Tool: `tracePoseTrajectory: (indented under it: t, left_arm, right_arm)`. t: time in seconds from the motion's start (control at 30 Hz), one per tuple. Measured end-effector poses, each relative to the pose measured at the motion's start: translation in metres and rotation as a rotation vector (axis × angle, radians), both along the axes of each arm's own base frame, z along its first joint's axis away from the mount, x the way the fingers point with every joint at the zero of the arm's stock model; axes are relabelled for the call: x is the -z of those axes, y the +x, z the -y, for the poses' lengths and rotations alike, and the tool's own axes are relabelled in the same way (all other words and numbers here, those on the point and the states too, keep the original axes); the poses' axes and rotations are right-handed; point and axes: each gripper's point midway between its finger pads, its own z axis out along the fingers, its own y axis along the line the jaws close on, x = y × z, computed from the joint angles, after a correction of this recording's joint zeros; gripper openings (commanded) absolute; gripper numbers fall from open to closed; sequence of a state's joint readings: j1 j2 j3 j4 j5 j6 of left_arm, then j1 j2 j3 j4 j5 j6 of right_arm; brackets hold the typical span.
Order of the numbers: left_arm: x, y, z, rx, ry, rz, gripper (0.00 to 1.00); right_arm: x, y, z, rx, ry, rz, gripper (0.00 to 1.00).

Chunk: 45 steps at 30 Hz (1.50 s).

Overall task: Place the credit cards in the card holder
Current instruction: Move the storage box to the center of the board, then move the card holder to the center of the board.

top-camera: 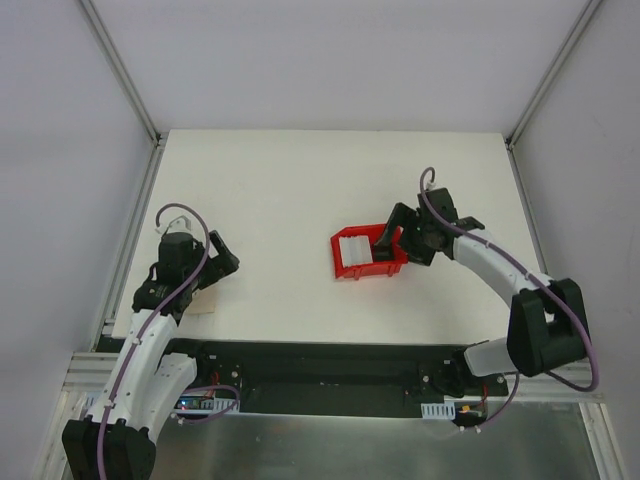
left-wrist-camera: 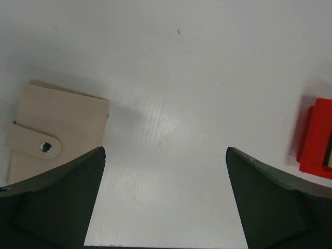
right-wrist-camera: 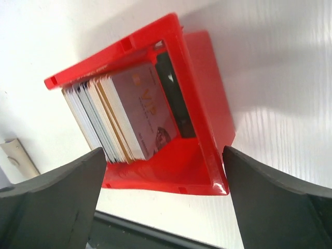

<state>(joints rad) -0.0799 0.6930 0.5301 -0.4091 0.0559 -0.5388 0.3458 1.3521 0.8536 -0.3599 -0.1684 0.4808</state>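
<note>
**Bench stock: cards in bin, holder closed, both tools released**

1. Bench [top-camera: 280, 190]: white and flat, walled in by pale panels on three sides. It carries every item below.

2. Right arm [top-camera: 500, 270]: white and black, reaching from the near right in toward the bench centre.

3. Left arm [top-camera: 140, 350]: same make, bent over the near-left corner.

4. Right tool [right-wrist-camera: 165, 150]: released, jaws spread wide and gripping nothing. It hangs at the right end of the bin. In its wrist view one dark finger stands to each side of the bin; whether either touches it cannot be told.

5. Left tool [left-wrist-camera: 166, 155]: released, jaws spread wide, with only bare bench between them. The holder lies just off its left finger and the bin shows far to the right.

6. Bin [right-wrist-camera: 207, 93]: red plastic, open-topped. It sits near the bench centre, well apart from the holder.

7. Cards [right-wrist-camera: 140, 114]: a pack of several standing on edge, side by side, in the bin. The edges are white, pale blue and gold. The front card is pale with gold lettering. A dark flat piece stands just behind it towards the bin's end wall; whether it is a card cannot be told.

8. Holder [left-wrist-camera: 57, 119]: tan, folded shut, flat on the bench at the near left. Its lower corner is hidden behind the left finger.

9. Strap [left-wrist-camera: 31, 142]: a tan tab lying across the holder's face.

10. Stud [left-wrist-camera: 46, 147]: a round metal snap on the strap's end.
</note>
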Motion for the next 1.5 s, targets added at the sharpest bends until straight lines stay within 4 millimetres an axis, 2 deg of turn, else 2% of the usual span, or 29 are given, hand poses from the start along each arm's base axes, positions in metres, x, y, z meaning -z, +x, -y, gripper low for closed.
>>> tracePoseTrajectory:
  t: [0.1, 0.2, 0.43, 0.8, 0.9, 1.03, 1.23, 1.3, 1.43, 1.5]
  left_arm:
    - [0.005, -0.005, -0.013, -0.060, 0.044, -0.033, 0.99]
    - [0.007, -0.009, -0.027, -0.148, 0.077, -0.064, 0.99]
    - [0.015, -0.019, -0.055, -0.326, 0.133, -0.145, 0.99]
    - [0.052, -0.034, -0.078, -0.468, 0.150, -0.366, 0.99]
    - [0.062, -0.032, -0.074, -0.449, 0.130, -0.410, 0.99]
    - [0.074, -0.029, -0.057, -0.381, 0.061, -0.470, 0.99]
    - [0.079, -0.026, -0.034, -0.289, -0.045, -0.435, 0.96]
    - [0.078, -0.025, -0.029, -0.269, -0.068, -0.402, 0.95]
    - [0.078, -0.024, -0.023, -0.246, -0.085, -0.358, 0.94]
    - [0.077, -0.022, -0.015, -0.214, -0.087, -0.331, 0.94]
  right_arm:
    - [-0.002, 0.022, -0.007, -0.071, -0.037, 0.026, 0.96]
    - [0.002, 0.032, -0.014, -0.129, -0.052, 0.029, 0.96]
    - [0.018, 0.035, -0.031, -0.223, -0.041, -0.013, 0.96]
    - [0.007, 0.042, -0.056, -0.312, 0.042, -0.002, 0.96]
    - [0.001, 0.043, -0.060, -0.335, 0.057, 0.007, 0.96]
    - [0.000, 0.042, -0.060, -0.354, 0.059, 0.012, 0.96]
    - [0.000, 0.040, -0.051, -0.358, 0.006, 0.013, 0.96]
    - [-0.008, 0.038, -0.045, -0.353, -0.015, 0.032, 0.96]
    - [-0.044, 0.033, -0.036, -0.345, -0.027, 0.139, 0.96]
    - [-0.060, 0.025, -0.032, -0.345, -0.018, 0.187, 0.96]
